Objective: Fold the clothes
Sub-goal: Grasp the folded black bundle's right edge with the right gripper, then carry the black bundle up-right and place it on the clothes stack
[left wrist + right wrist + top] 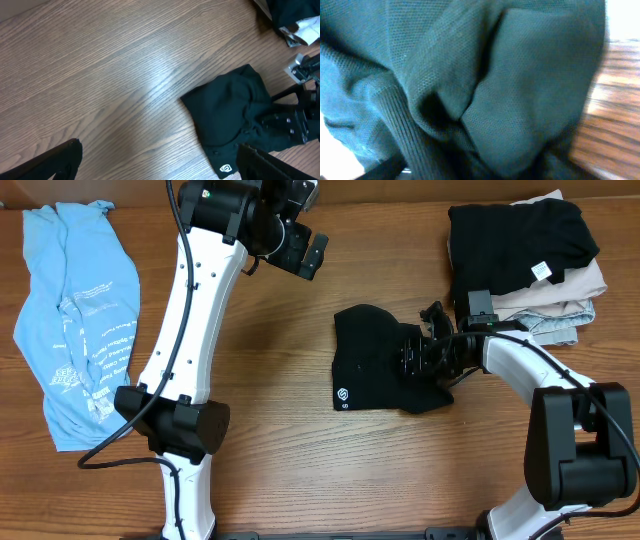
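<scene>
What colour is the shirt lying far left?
The shirt is light blue with white print; overhead view.

The right gripper [418, 360] is down on the black garment, its jaws mostly open and closing. Its wrist view shows mostly blurred garment. The left fingers [60, 159] are cut off by the bottom edge. The logo [342, 396] near the right gripper looks like a stylised S.

Bare worktop [270, 450] lies open along the near edge between the two arm bases, and at the far edge between the left gripper [310, 255] and the stack of folded clothes [525, 255] in the far right corner. The left arm [190, 320], the light blue tee [75, 320] at the left edge, and the black garment [370, 370] under the right arm [520, 365] block the rest.
</scene>
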`<state>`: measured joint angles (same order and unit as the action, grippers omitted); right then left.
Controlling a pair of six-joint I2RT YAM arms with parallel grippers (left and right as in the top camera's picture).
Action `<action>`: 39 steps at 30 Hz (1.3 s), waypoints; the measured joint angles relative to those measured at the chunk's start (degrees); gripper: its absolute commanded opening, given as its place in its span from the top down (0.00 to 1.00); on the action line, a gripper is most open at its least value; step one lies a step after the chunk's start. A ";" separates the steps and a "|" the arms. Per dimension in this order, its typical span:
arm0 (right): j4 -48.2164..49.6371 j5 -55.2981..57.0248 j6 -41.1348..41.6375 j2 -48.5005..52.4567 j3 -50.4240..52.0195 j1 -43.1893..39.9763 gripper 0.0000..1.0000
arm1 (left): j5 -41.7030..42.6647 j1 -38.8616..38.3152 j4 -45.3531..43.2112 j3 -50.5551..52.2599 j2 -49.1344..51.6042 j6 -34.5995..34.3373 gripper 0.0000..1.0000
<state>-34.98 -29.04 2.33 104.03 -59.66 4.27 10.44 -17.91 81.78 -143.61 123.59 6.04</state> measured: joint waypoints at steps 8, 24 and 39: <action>2.16 0.98 1.27 0.39 0.00 0.00 0.96 | 0.00 0.00 0.00 0.00 0.00 0.13 0.00; -5.77 -17.29 5.20 0.02 -24.28 -2.29 0.96 | -0.02 0.00 -0.02 0.00 0.00 0.13 0.00; 19.67 -2.91 31.76 -2.58 -34.95 -13.40 0.96 | -0.02 0.00 -0.94 0.00 0.00 0.13 0.00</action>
<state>-15.31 -31.94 34.09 101.45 -94.61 -9.13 10.41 -17.91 80.84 -143.61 123.59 6.17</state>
